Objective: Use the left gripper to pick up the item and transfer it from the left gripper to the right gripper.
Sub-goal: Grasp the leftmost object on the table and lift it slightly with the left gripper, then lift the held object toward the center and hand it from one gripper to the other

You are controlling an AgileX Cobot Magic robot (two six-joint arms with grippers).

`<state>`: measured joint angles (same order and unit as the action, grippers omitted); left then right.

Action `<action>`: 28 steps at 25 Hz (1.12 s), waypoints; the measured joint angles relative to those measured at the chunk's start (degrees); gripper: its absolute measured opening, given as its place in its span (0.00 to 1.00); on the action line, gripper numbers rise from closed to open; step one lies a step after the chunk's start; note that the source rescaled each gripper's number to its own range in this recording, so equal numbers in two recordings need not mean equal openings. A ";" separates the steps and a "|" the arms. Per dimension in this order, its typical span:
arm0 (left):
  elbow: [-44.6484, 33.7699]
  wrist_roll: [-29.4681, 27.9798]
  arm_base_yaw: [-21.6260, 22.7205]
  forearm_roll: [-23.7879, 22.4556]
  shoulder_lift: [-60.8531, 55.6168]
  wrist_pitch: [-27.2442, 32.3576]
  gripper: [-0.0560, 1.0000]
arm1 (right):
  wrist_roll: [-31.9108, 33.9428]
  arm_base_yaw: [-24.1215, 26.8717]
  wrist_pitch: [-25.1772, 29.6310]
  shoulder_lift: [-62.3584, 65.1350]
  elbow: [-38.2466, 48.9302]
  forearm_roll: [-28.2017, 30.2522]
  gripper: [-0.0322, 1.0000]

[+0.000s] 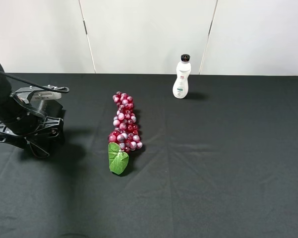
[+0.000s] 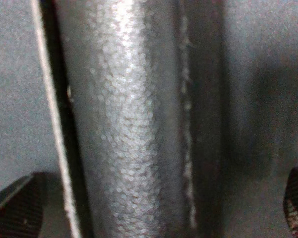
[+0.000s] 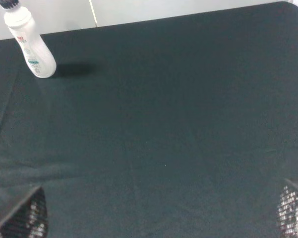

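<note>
The item [image 2: 129, 124], a black case with a textured leather-like surface, fills the left wrist view and lies lengthwise between the two ribbed fingertips. My left gripper [image 2: 156, 208] is open, with a fingertip on each side of the case and a gap to each. In the high view the left gripper [image 1: 37, 141] is low over the black cloth at the far left, and the case is hidden under it. My right gripper [image 3: 161, 213] is open and empty above bare cloth. It is out of the high view.
A red grape bunch with a green leaf [image 1: 124, 130] lies left of the table's middle. A white bottle with a black cap [image 1: 181, 78] stands at the back and also shows in the right wrist view [image 3: 32, 47]. A black cloth [image 1: 228, 158] covers the table.
</note>
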<state>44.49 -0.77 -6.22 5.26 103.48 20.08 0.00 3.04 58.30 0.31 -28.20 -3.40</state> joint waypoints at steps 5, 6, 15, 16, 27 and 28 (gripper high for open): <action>0.00 0.00 0.00 0.00 0.00 -0.06 0.67 | 0.00 0.00 0.00 0.00 0.00 0.00 1.00; 0.00 0.00 0.00 0.00 0.00 -0.18 0.56 | 0.00 0.00 0.00 0.00 0.00 0.00 1.00; 0.07 0.00 0.00 -0.20 -0.08 -0.63 0.07 | 0.00 0.00 0.00 0.00 0.00 0.00 1.00; 0.07 0.00 0.00 -0.20 -0.08 -0.69 0.07 | 0.00 0.00 0.00 0.00 0.00 0.00 1.00; 0.07 0.00 0.00 -0.20 -1.04 -0.38 0.07 | 0.00 0.00 0.00 0.00 0.00 0.00 1.00; 0.07 0.00 0.00 -0.20 -1.62 0.36 0.07 | 0.00 0.00 0.00 0.00 0.00 0.00 1.00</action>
<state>44.56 -0.77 -6.22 5.05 101.86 20.44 0.00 3.04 58.30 0.31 -28.20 -3.40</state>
